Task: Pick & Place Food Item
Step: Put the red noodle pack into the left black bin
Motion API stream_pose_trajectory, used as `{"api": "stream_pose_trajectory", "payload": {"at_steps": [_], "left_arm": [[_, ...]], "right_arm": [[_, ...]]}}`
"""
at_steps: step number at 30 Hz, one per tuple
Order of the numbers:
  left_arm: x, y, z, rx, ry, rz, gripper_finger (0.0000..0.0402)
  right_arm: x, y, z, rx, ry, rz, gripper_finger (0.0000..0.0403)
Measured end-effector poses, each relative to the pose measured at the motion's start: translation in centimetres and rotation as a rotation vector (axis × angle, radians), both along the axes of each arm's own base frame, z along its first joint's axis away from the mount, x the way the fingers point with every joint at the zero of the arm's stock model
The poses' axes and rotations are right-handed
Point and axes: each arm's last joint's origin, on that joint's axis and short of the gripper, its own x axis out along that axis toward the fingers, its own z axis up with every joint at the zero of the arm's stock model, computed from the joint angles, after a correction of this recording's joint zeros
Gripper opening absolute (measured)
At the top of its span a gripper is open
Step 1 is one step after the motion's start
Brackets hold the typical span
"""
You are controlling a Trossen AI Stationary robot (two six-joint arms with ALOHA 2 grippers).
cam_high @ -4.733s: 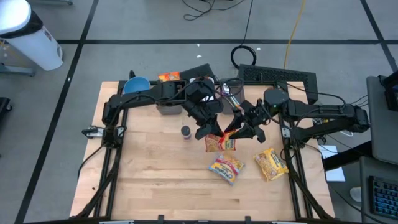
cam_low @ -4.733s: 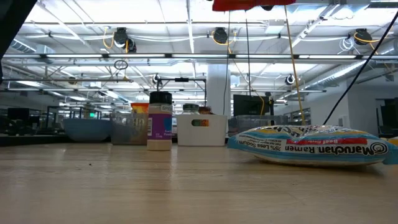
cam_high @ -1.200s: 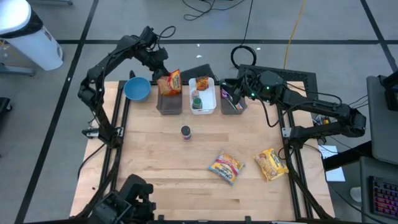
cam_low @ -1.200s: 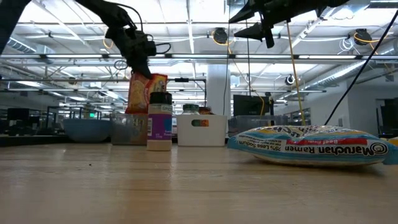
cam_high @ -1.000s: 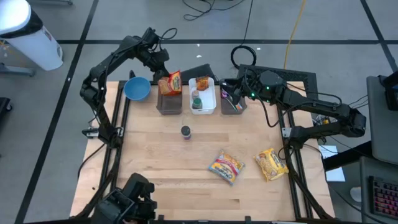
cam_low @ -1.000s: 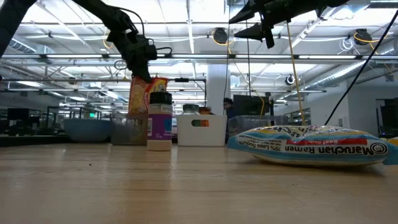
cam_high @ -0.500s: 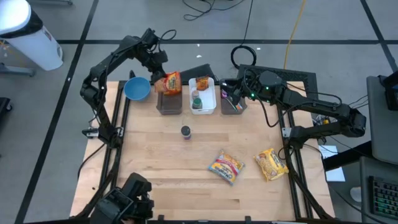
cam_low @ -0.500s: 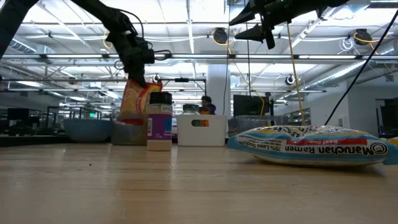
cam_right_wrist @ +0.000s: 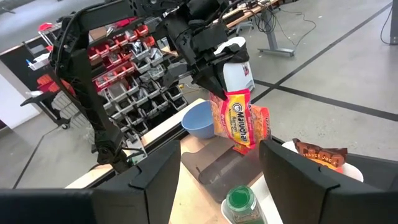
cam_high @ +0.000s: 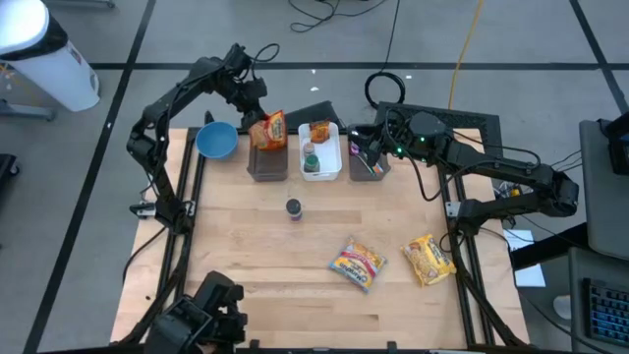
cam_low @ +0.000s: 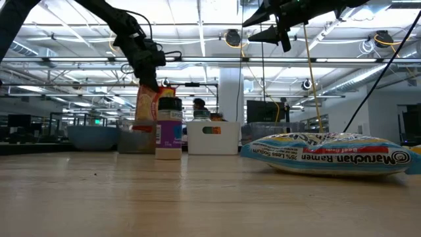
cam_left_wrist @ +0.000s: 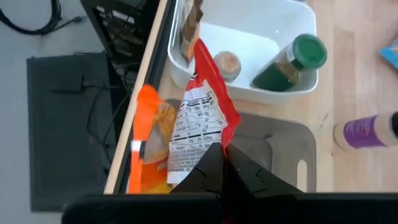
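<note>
Wooden table | left end effector clamped on ramen packet | right end effector apart

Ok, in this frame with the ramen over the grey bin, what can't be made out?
- Back part of the grey bin floor: high view, covered by the ramen packet that the left gripper holds.
- Orange packet label: left wrist view, turned edge-on.
- Right-hand grey bin contents: high view, partly under the right gripper.
</note>
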Motion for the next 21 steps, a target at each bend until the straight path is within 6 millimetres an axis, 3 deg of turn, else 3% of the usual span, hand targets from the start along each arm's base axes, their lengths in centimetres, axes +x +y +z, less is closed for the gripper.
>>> {"api": "stream_pose_trajectory", "payload": {"at_steps": [15,21], "left_arm": [[-0.1,-0.1,-3.9,-0.049,0.014,0.014,0.0000],[0.2,0.2,-4.2,-0.014,-0.006,0.024,0.0001]], "right_arm": [[0.0,0.0,0.0,0.000,0.000,-0.001,0.0212],[0.0,0.0,0.0,0.000,0.000,-0.001,0.0212]]}}
